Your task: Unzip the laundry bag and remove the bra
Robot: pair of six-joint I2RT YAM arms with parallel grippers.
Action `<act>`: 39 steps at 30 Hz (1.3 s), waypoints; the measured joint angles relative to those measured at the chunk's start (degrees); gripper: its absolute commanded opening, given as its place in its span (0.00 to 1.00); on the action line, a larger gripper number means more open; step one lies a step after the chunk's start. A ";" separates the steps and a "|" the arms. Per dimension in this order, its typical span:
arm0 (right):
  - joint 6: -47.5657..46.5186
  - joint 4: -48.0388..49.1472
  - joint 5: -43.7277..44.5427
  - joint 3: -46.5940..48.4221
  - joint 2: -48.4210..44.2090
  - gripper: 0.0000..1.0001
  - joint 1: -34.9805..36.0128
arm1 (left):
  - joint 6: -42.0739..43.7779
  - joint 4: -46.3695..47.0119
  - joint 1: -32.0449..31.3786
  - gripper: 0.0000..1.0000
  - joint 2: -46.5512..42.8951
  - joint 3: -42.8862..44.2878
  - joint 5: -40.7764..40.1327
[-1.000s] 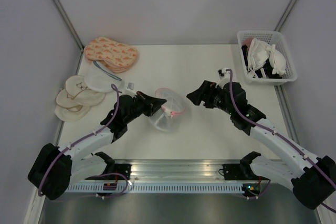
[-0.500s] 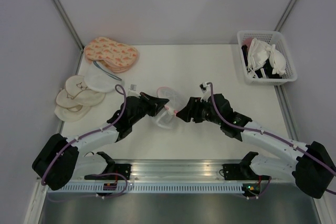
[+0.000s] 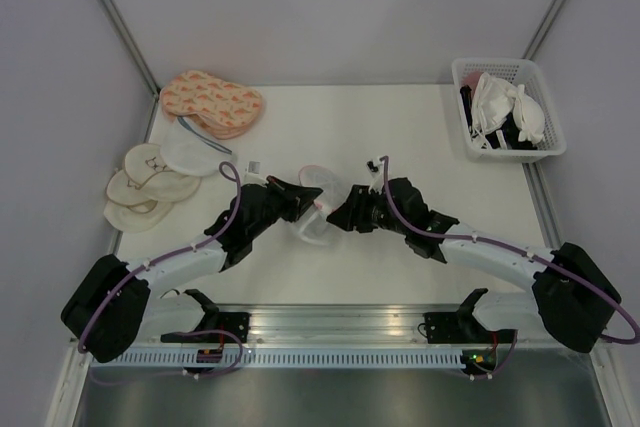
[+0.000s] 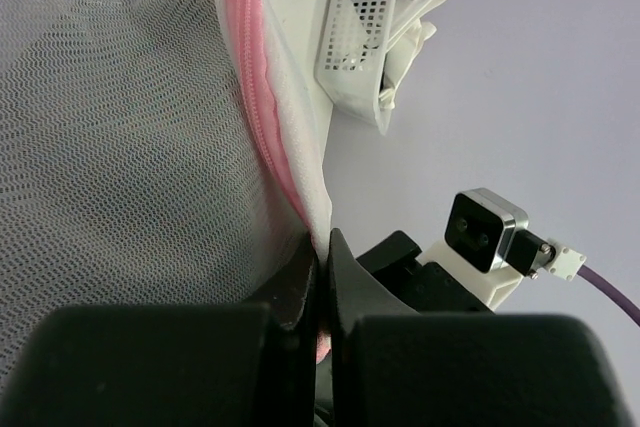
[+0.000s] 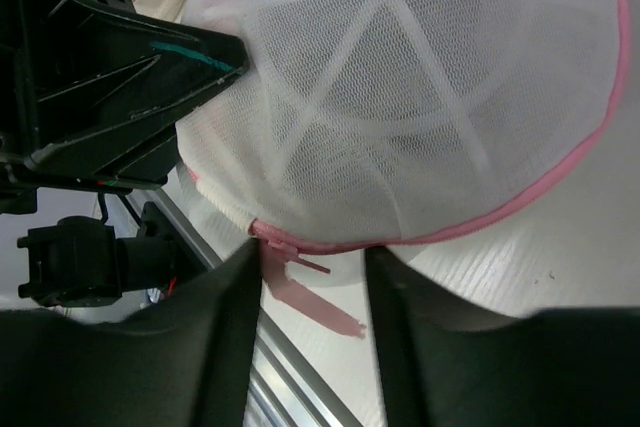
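The laundry bag [image 3: 315, 209] is a white mesh dome with spoke ribs and a pink zip rim, held up above the table's middle. My left gripper [image 3: 306, 199] is shut on its rim edge; the left wrist view shows the white and pink rim [image 4: 290, 162] pinched between the jaws. My right gripper [image 3: 336, 215] is open at the bag's right side. In the right wrist view the pink zip pull [image 5: 300, 292] hangs between the open fingers [image 5: 225, 317], below the bag [image 5: 420, 97]. The black bra is hidden; the bag's inside looks only faintly dark.
A white basket [image 3: 545, 147] with white padded bras and dark items stands at the back right. Peach patterned pads [image 3: 210, 102] and cream round pads [image 3: 145, 185] lie at the back left. A metal rail [image 3: 340, 332] runs along the near edge.
My right gripper has moved left from the table's right half up to the bag's zip. My left gripper still holds the bag about where it was.
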 measured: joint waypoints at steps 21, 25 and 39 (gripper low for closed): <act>-7.72 -19.85 4.57 8.26 -4.31 0.00 1.03 | 2.91 -0.24 0.09 0.02 -4.57 -2.89 4.72; -9.68 -25.07 6.27 10.62 -3.17 0.00 1.40 | 5.14 -1.62 2.60 0.02 -4.90 -2.60 9.81; -12.04 -37.83 18.62 12.63 0.98 0.00 0.98 | 13.38 -5.97 14.29 0.02 -3.54 1.05 26.29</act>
